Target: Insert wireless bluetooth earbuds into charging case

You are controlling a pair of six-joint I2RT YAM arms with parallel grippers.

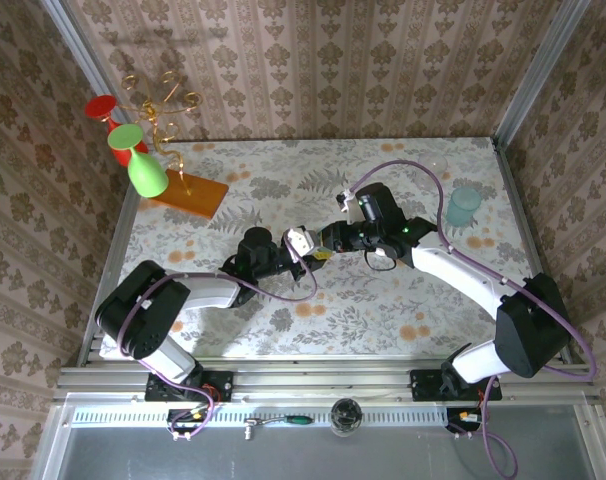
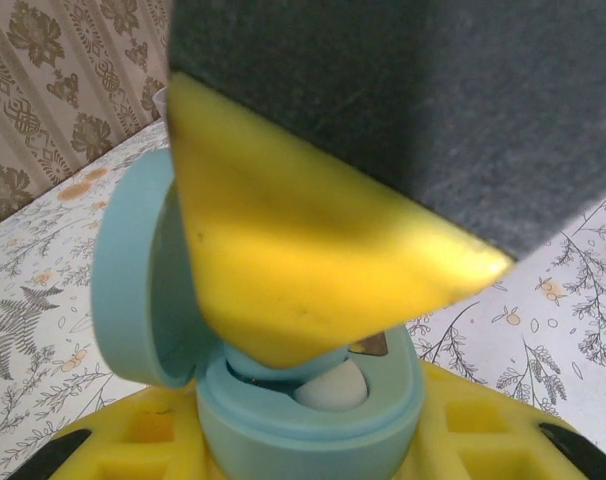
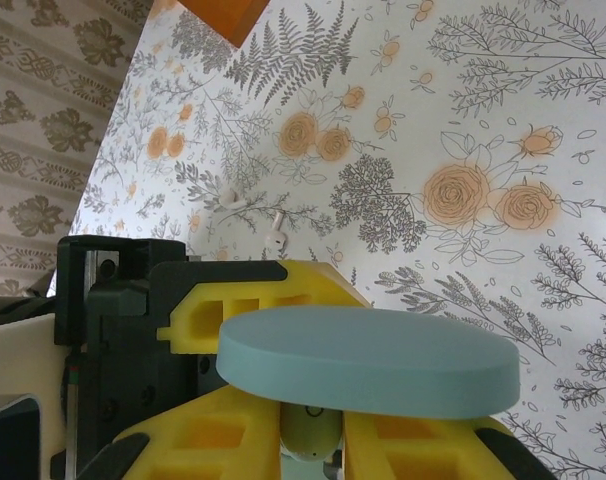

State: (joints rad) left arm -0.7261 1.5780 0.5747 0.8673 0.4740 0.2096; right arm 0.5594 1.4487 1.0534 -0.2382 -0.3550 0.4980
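My left gripper [image 2: 308,445] is shut on the base of a light-blue charging case [image 2: 313,420], held above the table with its hinged lid [image 2: 133,280] swung open. One whitish earbud [image 2: 331,385] sits in the case's well. My right gripper [image 3: 311,445] is shut on another small whitish earbud [image 3: 311,435], and its yellow fingers [image 2: 303,260] press down right over the case's opening. From the right wrist, the lid [image 3: 368,360] lies across the fingertips. In the top view both grippers meet at mid-table, left [image 1: 286,252] and right [image 1: 328,243], around the case [image 1: 301,241].
Two loose white stemmed buds [image 3: 231,200] [image 3: 276,236] lie on the floral table below. An orange-based wire stand [image 1: 188,192] with a green cup [image 1: 143,160] and a red cup [image 1: 103,106] is at the back left. A translucent teal cup [image 1: 464,205] stands at the back right.
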